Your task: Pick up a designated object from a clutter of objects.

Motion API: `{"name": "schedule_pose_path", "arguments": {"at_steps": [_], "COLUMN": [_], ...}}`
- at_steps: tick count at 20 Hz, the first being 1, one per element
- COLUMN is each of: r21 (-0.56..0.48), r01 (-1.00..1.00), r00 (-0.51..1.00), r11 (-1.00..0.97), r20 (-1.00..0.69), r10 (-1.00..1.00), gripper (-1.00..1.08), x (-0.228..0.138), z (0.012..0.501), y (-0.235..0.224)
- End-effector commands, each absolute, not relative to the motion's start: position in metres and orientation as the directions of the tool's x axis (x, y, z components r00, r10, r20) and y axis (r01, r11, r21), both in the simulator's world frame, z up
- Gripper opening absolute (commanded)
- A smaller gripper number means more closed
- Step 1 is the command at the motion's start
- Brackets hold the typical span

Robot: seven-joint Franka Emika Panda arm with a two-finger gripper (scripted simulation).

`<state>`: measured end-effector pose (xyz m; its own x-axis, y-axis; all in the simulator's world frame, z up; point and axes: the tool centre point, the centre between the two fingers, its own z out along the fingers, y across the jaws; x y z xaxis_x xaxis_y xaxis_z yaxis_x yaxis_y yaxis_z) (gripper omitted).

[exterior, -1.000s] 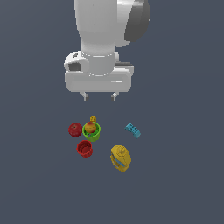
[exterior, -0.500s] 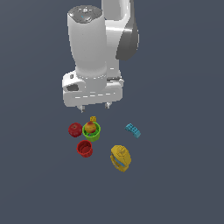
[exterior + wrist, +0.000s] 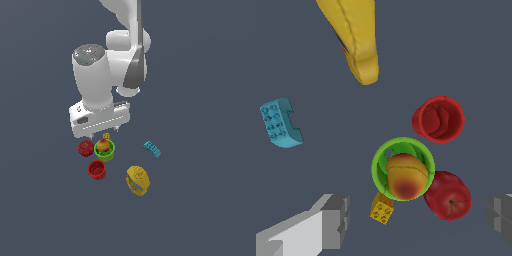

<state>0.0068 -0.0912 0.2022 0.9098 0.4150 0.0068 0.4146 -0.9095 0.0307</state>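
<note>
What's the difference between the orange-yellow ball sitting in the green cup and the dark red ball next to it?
The orange-yellow ball is yellow-orange shading to a red blush, while the dark red ball is one deep red all over. The orange-yellow ball rests in the green cup, filling most of its mouth; the dark red ball lies on the floor against the cup's outside. The dark red ball shows a small stem dimple; the other shows a faint seam. Both are small, round and fruit-like.

a simulated test scene, not a real room: flat, featureless dark grey-blue ground (image 3: 210,210) with no walls or furniture. smooth white rendered robot arm (image 3: 107,75) over small bright plastic toys, e.g. blue studded brick (image 3: 152,149), lumpy yellow object (image 3: 138,180).
</note>
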Motion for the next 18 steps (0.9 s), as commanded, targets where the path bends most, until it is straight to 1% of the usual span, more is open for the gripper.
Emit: {"name": "schedule_pose_path", "arguments": {"at_steps": [1,9,18], "r21": [0.024,0.007,0.000], "r01": [0.459,0.551,0.584], "r00": [0.888,0.835,0.811], "r11": [-0.888,-0.835,-0.811], "r20": [0.004,0.000,0.000], "r10": [0.459,0.551,0.584], "gripper": [1.00,1.00,1.00], "x": [0.004,-0.003,-0.006], "z": [0.187,0.155,0.142], "y": [-0.097,-0.109,-0.113]}}
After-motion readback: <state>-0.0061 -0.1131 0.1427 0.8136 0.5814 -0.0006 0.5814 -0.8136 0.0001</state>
